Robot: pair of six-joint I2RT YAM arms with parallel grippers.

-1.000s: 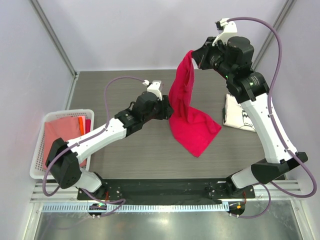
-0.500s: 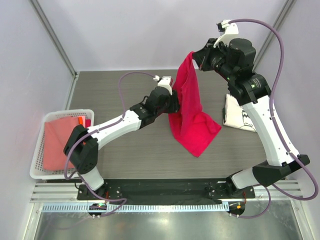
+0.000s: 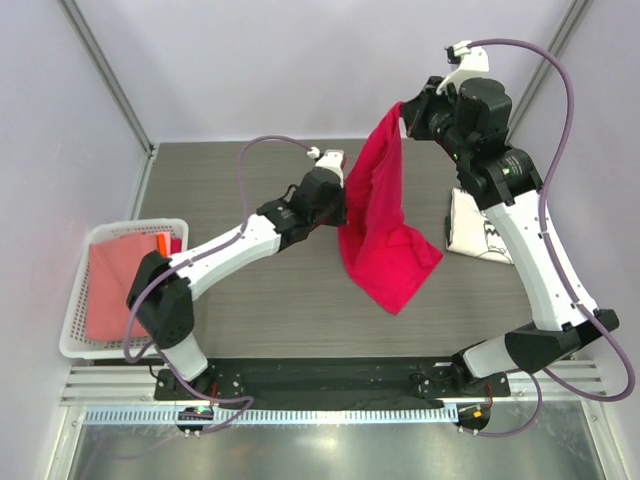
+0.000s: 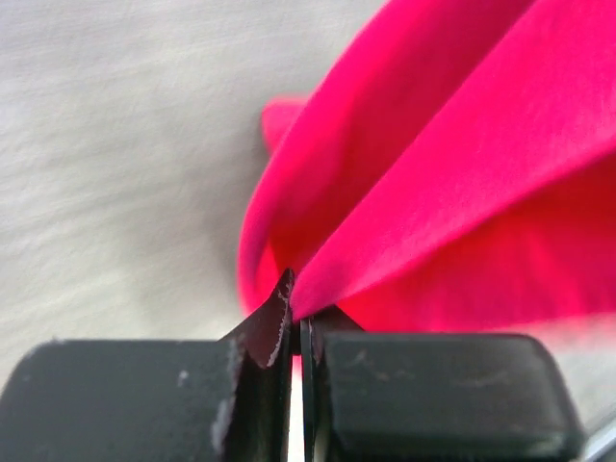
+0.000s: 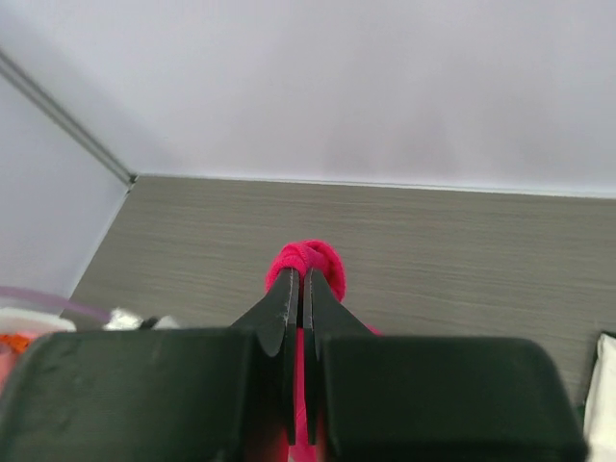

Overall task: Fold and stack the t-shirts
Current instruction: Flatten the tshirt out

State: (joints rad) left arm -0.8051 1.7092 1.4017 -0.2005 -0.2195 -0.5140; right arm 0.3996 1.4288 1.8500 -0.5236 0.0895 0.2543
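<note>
Presently, the step in hand was judged to be opening out the crimson tee ahead of its first fold. Far left, the white lattice basket (image 3: 72,318) sat at the table's left edge with a salmon cloth (image 3: 115,275) lying in it, well apart from the work. The left gripper (image 4: 298,308) was pinched tight on a fold at the hanging shirt's left edge, roughly midway down, with only cloth between the jaws. The crimson tee (image 3: 385,245) hung as a twisted column, its lower part heaped on the table near centre. The right gripper (image 5: 300,284) was raised high over the back of the table, jaws clamped on a bunched knot at the shirt's top. The cream tee (image 3: 468,232) lay flat at the right, partly hidden behind the right arm and touched by neither gripper. Judgement: the two pinch points should be drawn apart sideways until the cloth between them went taut and the twist dropped out. They should then be lowered together so the free end landed first and the body lay flat, short of the cream tee. The left pinch looked shallow, at the very fingertips, so a sharp pull could slip it. The table (image 3: 260,310) was grey wood-grain and matte. Pale walls (image 3: 260,60) closed the left, back and right, with a metal frame post (image 3: 110,80) slanting at the left rear corner.
</note>
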